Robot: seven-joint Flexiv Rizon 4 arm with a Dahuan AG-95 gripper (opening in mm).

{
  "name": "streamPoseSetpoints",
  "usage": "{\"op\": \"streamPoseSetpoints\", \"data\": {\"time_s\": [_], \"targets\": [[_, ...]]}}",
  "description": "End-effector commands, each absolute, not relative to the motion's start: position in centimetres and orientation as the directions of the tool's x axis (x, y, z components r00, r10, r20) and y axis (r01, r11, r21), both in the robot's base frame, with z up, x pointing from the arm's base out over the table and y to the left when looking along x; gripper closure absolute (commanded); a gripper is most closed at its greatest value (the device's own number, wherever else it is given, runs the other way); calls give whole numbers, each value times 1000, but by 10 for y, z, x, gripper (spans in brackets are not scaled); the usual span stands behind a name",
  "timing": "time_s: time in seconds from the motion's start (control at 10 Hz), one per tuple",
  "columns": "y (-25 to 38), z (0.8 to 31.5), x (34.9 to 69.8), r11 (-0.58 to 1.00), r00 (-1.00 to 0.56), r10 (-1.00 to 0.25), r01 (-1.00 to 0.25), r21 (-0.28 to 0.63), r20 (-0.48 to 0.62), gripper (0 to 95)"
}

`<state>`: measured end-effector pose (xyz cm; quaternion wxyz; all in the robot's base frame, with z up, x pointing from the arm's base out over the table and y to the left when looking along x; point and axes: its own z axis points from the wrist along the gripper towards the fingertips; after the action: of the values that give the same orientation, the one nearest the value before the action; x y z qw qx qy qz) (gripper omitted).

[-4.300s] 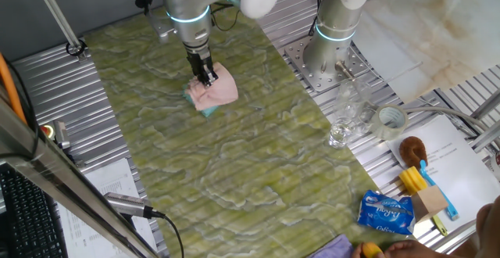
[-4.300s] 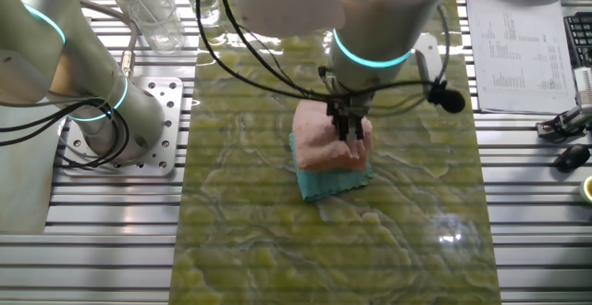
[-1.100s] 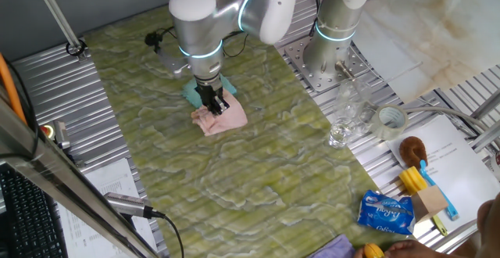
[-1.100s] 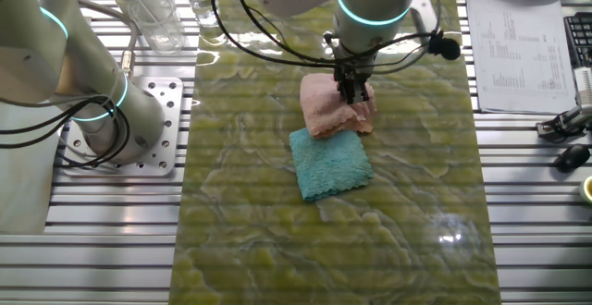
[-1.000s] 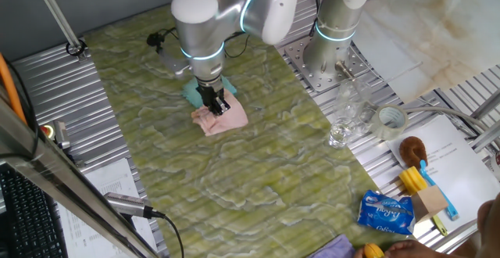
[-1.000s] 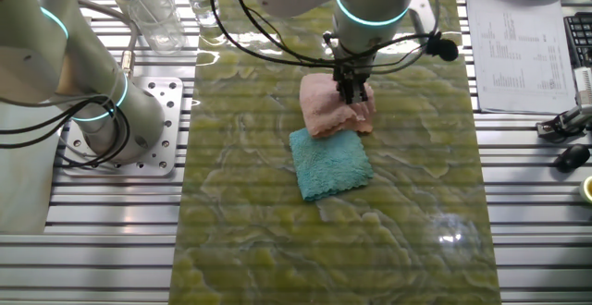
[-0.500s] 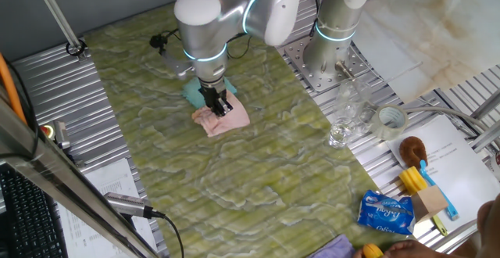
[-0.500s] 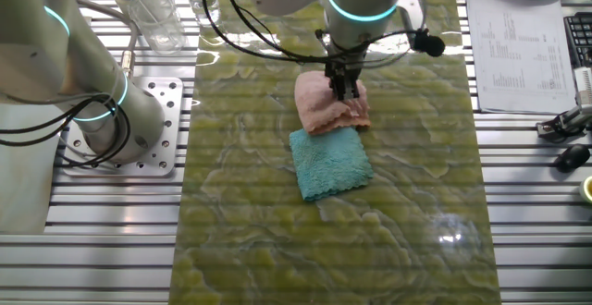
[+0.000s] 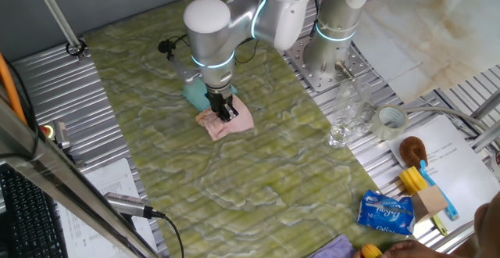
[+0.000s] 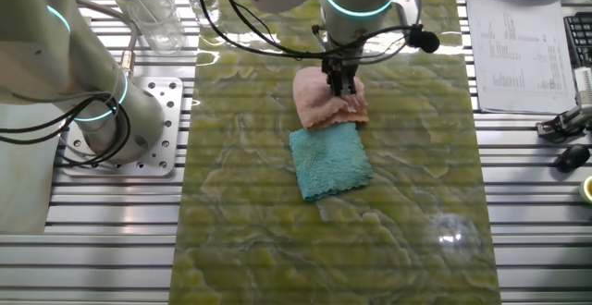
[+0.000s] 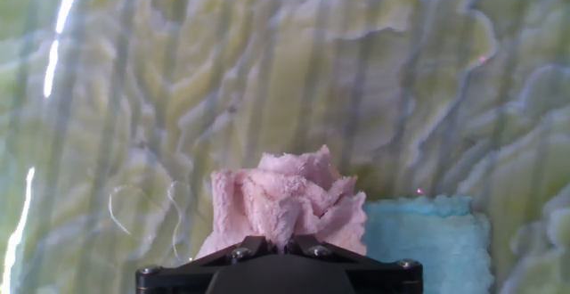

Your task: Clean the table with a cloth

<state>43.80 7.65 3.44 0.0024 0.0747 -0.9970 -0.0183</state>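
Note:
The cloth (image 9: 232, 120) lies on the green-yellow marbled table (image 9: 258, 172). It is pink and bunched up under my gripper (image 9: 226, 112), and a separate teal cloth lies flat behind (image 10: 330, 162). My gripper (image 10: 341, 87) is shut on the pink fold and presses it to the table. In the hand view the pink bunch (image 11: 285, 200) rises between my closed fingers, with my gripper (image 11: 283, 240) at the bottom edge and teal cloth (image 11: 427, 240) to the right.
A second arm's base (image 9: 332, 51) stands on ribbed metal at the back right. Clear glasses (image 9: 348, 117), a tape roll (image 9: 391, 119), a brush (image 9: 414, 150) and a blue packet (image 9: 386, 213) lie to the right. Paper sheets (image 10: 518, 51) lie beyond the table's edge.
My gripper has dragged the pink cloth across the table, off the separate teal cloth, which stays flat. In the last second it kept sliding slightly the same way.

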Motion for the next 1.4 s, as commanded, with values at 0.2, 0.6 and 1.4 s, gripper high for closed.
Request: {"op": "streamPoseSetpoints", "data": {"time_s": [0.2, 0.6, 1.4], "targets": [[91, 34, 437, 992, -992, -123, -123, 38, -7, 950], [98, 36, 439, 991, -991, -132, -131, 21, 10, 950], [97, 31, 438, 958, -953, -281, -285, -19, 118, 950]]}}
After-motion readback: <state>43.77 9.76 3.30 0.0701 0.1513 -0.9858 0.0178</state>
